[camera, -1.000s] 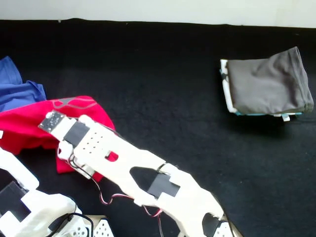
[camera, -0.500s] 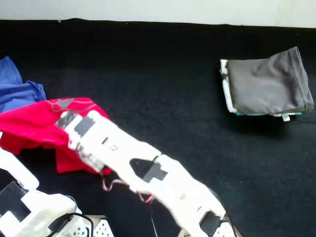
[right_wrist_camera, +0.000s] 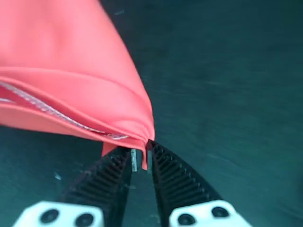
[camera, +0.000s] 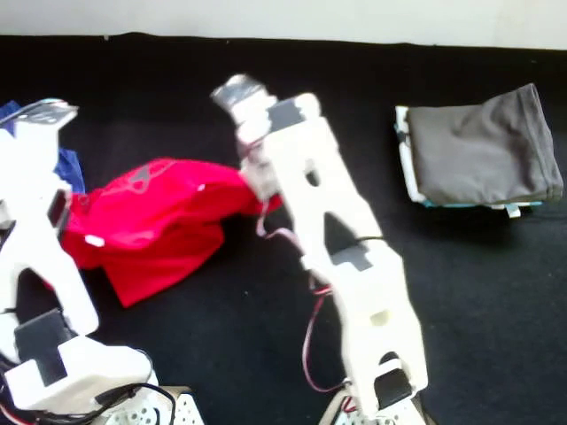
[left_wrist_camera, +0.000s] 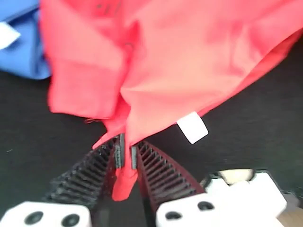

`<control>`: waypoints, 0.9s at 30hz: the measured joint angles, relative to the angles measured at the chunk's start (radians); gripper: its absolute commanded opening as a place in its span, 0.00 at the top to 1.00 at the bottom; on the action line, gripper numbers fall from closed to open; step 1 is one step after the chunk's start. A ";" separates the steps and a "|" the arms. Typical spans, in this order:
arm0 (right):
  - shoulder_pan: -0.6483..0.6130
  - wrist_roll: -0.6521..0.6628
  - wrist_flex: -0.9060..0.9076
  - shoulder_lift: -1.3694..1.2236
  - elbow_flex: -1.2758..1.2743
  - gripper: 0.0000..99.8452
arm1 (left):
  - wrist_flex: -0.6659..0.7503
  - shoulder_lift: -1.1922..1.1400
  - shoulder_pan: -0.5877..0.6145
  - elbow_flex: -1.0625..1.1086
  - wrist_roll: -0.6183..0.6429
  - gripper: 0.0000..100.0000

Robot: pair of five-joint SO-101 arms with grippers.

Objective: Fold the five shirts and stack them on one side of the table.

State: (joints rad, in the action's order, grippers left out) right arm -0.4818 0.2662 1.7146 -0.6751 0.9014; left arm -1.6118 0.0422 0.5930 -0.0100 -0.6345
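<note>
A red shirt (camera: 155, 226) hangs stretched between both arms over the left half of the black table (camera: 354, 115). My left gripper (left_wrist_camera: 125, 158) is shut on one pinched edge of the red shirt (left_wrist_camera: 165, 61), at the far left. My right gripper (right_wrist_camera: 140, 160) is shut on another corner of the red shirt (right_wrist_camera: 66, 80), near the table's middle (camera: 257, 190). A blue shirt (camera: 66, 164) lies behind the left arm; the blue shirt (left_wrist_camera: 21, 47) is partly hidden by red cloth. A folded stack topped by a grey shirt (camera: 483, 150) rests at the right.
The white left arm (camera: 40, 266) rises along the left edge and the right arm (camera: 341, 257) stands mid-table. Bare black table lies between the red shirt and the folded stack. A white wall (camera: 283, 18) borders the far edge.
Both arms have moved across the table. The right gripper has pulled a corner of the red shirt toward the middle, and the left arm has shifted holding the other end.
</note>
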 measured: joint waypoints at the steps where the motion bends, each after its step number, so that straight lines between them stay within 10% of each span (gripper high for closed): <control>1: 0.023 0.006 0.014 0.014 0.031 0.99 | -0.011 0.000 -0.023 -0.012 0.012 0.99; 27: 0.313 0.014 -0.012 0.560 0.181 0.99 | -0.149 0.358 -0.255 -0.423 0.120 0.99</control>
State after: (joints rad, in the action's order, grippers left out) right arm -0.1688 0.2800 1.7024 -0.1151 1.0825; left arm -1.7607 0.3997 0.3383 -0.4335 -0.5148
